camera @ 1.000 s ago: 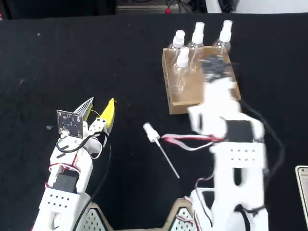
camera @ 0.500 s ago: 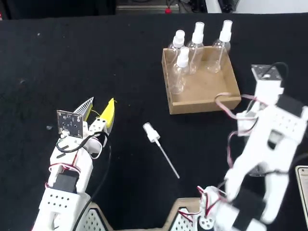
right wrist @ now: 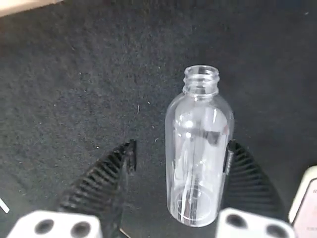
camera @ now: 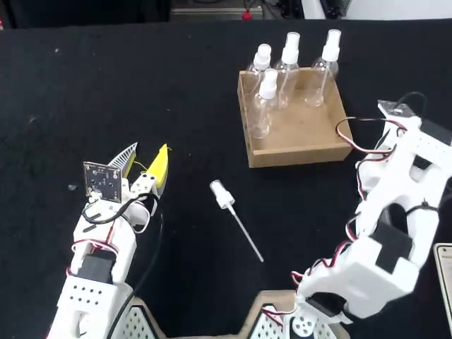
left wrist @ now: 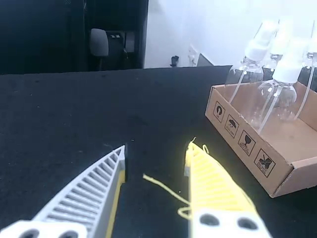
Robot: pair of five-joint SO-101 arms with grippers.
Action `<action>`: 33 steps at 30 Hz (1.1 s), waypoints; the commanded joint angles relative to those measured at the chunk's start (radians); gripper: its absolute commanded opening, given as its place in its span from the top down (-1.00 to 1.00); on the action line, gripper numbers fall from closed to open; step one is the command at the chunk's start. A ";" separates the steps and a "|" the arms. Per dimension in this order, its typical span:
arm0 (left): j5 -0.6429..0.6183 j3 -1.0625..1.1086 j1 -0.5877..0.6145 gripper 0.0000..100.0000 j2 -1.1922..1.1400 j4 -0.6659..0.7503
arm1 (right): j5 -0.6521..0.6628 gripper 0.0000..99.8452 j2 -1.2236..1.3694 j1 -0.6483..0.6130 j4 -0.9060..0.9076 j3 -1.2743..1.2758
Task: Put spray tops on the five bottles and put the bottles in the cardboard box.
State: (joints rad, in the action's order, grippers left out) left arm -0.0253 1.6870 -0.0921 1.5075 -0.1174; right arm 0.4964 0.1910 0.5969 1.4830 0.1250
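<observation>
Several clear bottles [camera: 267, 99] with white spray tops stand in the cardboard box [camera: 300, 152] at the back right. One loose spray top [camera: 224, 195] with its long tube lies on the black cloth in front of the box. A clear bottle [right wrist: 198, 148] without a top lies on its side between the black fingers of my right gripper [right wrist: 180, 147], which is open around it, one finger close beside it. My left gripper [camera: 146, 158] is open over bare cloth at the left, with nothing in it. The left wrist view has the box [left wrist: 242, 144] and its bottles [left wrist: 282, 84] farther off.
The right arm [camera: 395, 212] is folded down over the table's right side and hides what is under it in the high view. A white flat object [camera: 443, 265] lies at the right edge. Bare black cloth spreads between the arms and at the left.
The right arm has swung away from over the box to the table's right side and bent down there. The left arm and the loose spray top have not moved.
</observation>
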 commanded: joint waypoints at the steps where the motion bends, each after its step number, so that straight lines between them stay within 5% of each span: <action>1: -0.003 0.019 0.004 0.61 0.014 0.023 | 0.012 0.48 0.007 0.025 -0.021 -0.056; 22: -0.003 0.019 0.004 0.61 0.015 0.023 | 0.272 0.50 0.159 0.100 -0.126 -0.056; 29: -0.003 0.019 0.004 0.61 0.015 0.023 | 0.265 0.93 0.131 0.100 -0.118 -0.062; 33: -0.003 0.019 0.004 0.61 0.015 0.023 | 0.209 0.97 0.061 0.101 -0.051 -0.105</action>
State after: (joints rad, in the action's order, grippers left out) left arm -0.0253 1.6870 -0.0921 1.5075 -0.1174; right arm 0.7449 0.3537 0.6767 1.3878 0.1174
